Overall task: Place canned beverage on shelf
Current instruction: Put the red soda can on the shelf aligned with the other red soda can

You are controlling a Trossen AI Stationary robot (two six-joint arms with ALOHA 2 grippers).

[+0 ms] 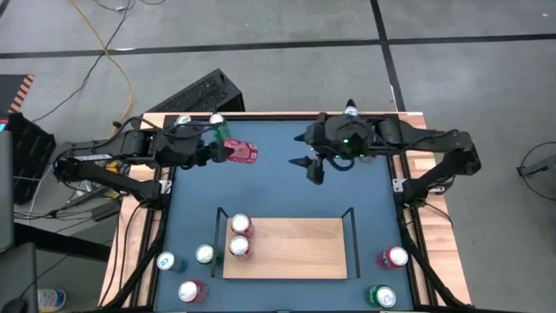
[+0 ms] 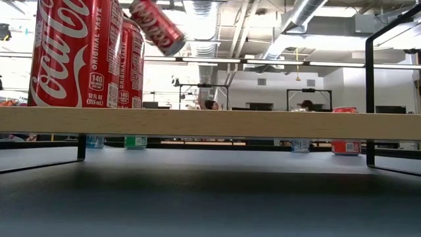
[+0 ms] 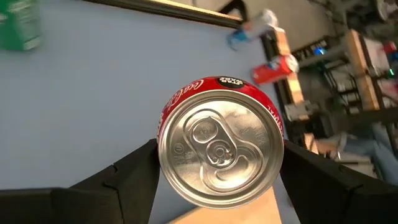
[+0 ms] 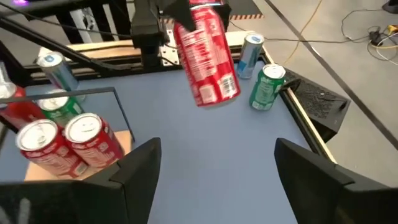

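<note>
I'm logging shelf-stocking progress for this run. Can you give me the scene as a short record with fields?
held can: red cola can, lifted off the table, tilted
holder: left claw, closed on the held can, at the far left of the table
right claw: open, empty, above the far middle of the table
shelf: wooden board with black end rails
cans on shelf: two red cans, upright, at its left end
cans left of shelf: three
cans right of shelf: one red, one green

"Coca-Cola Original Taste" on can (image 2: 82,52)
</note>
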